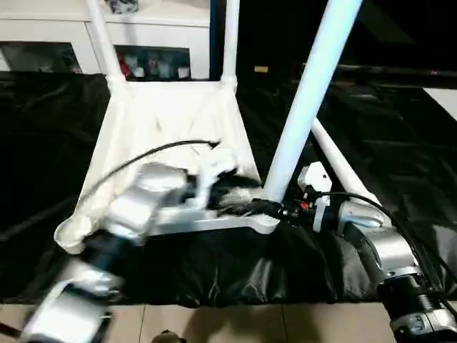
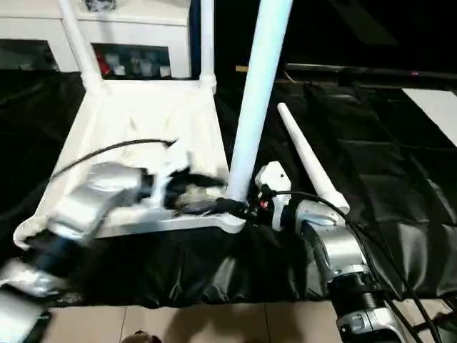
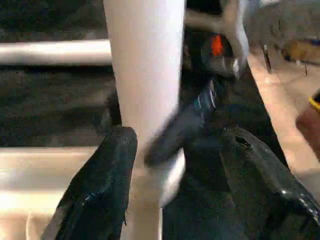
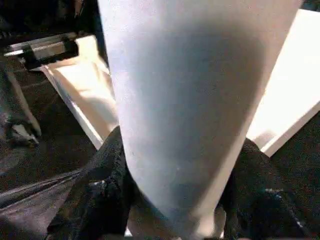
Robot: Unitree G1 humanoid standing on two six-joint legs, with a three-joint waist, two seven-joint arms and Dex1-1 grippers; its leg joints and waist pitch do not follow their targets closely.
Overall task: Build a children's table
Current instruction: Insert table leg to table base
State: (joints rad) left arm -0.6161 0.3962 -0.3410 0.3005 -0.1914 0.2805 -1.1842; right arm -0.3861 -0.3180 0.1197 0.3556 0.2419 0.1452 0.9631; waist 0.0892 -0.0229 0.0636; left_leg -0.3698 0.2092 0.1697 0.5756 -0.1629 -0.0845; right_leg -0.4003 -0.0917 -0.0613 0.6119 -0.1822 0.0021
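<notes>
The white table top point(image 1: 164, 121) lies upside down on a black cloth. Two legs point(image 1: 103, 43) point(image 1: 230, 39) stand in its far corners. A third leg point(image 1: 307, 100) rises from the near right corner socket. My right gripper point(image 1: 268, 209) is shut on that leg's base, a black finger point(image 4: 105, 190) pressing on each side of it. My left gripper point(image 1: 232, 193) reaches in from the left and stands open. Both of its fingers point(image 3: 100, 190) are short of the leg point(image 3: 145, 65). A fourth leg point(image 1: 343, 161) lies loose on the cloth to the right.
The black cloth point(image 1: 400, 143) covers the work surface, with tiled floor point(image 1: 250, 321) at its near edge. A white cabinet point(image 1: 157, 28) stands behind the table top. A black cable point(image 1: 143, 153) arcs over the underside from my left arm.
</notes>
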